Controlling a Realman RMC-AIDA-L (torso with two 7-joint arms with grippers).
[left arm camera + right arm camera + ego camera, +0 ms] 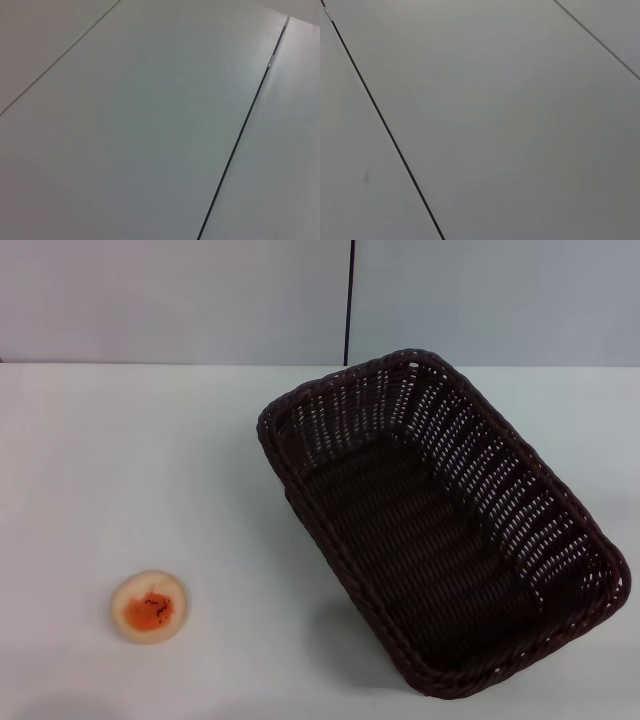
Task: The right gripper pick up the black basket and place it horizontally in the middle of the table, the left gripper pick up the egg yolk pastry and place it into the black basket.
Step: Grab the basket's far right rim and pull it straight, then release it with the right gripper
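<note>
The black basket (440, 520) sits on the white table (150, 460), right of the middle. It lies at a slant, one corner toward the back wall and one toward the front right. It is empty. The egg yolk pastry (149, 606) lies flat on the table at the front left, well apart from the basket. Neither gripper shows in the head view. Both wrist views show only plain grey panels with a dark seam and no fingers.
A grey wall with a dark vertical seam (349, 300) stands behind the table's far edge. Bare tabletop lies between the pastry and the basket.
</note>
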